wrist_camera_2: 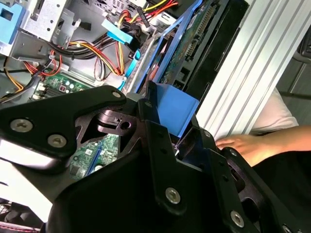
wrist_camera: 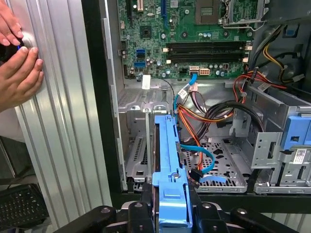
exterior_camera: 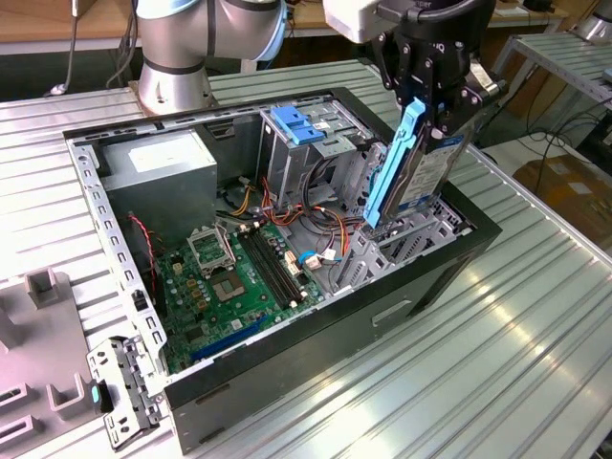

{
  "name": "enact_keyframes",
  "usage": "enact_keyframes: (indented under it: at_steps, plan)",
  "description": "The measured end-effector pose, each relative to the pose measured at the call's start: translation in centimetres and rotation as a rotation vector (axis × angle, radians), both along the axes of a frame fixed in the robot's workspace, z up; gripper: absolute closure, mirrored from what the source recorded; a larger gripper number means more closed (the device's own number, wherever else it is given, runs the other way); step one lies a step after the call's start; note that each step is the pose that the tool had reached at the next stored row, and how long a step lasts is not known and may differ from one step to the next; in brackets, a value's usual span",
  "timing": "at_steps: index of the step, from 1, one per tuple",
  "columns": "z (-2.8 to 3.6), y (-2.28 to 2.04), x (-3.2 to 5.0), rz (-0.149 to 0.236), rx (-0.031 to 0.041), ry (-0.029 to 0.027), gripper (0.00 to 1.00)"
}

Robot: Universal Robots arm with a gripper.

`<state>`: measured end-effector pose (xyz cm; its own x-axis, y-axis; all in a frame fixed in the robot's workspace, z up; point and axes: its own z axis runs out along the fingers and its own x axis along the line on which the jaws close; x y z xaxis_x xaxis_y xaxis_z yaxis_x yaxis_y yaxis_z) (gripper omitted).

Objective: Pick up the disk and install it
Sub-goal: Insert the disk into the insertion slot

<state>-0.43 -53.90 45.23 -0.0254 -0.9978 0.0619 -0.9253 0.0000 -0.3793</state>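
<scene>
- The black two-fingered gripper (exterior_camera: pixel 443 107), in the upper right of the exterior view, is clamped tight on the upper end of the disk (exterior_camera: pixel 430 177). This is a flat rectangular grey-metal hard drive with a white label and light-blue plastic rails.
- The disk hangs on edge and tilted, with its lower end dipping into the open black computer case (exterior_camera: pixel 430 287) on the exterior view's right side. I cannot tell whether it touches anything there.
- In the first wrist view, the disk's blue rail (wrist_camera: pixel 170 165) runs out from the gripper (wrist_camera: pixel 167 218) toward the perforated grey-metal drive bay (wrist_camera: pixel 221 170). I judge the step in hand to be seating the disk there.
- To do it well, I would square both rails with the bay walls before any pressure, since the tilt could jam one corner.
- The orange, red and blue cables (wrist_camera: pixel 194 126) lie just beside the path and could snag.
- A person's hands (wrist_camera: pixel 17 68) rest on the ribbed aluminium table (wrist_camera: pixel 68 121) beside the case, so I would move slowly.
</scene>
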Motion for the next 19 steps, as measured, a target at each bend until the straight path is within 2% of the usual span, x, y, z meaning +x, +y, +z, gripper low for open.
enact_keyframes:
  at_steps: [1,3,5,6,9,13,14,19]
  plan:
    - [-0.09,-0.05,0.0,0.004,0.0001,-0.0025,0.63]
    - [-0.31,-0.21,0.0,0.018,0.0003,-0.0113,0.63]
    - [-0.67,-0.58,-0.03,0.018,0.0067,-0.0176,0.63]
    - [-0.86,-0.63,-0.1,0.018,0.0095,-0.023,0.63]
    - [-1.3,-0.65,-0.18,0.018,0.01,-0.0424,0.63]
    - [-1.37,-0.66,-0.25,0.018,0.0099,-0.0454,0.63]
    - [-1.39,-0.66,-0.51,0.018,0.0101,-0.0468,0.63]
    - [-1.88,-0.67,-0.52,0.018,0.0097,-0.0499,0.63]
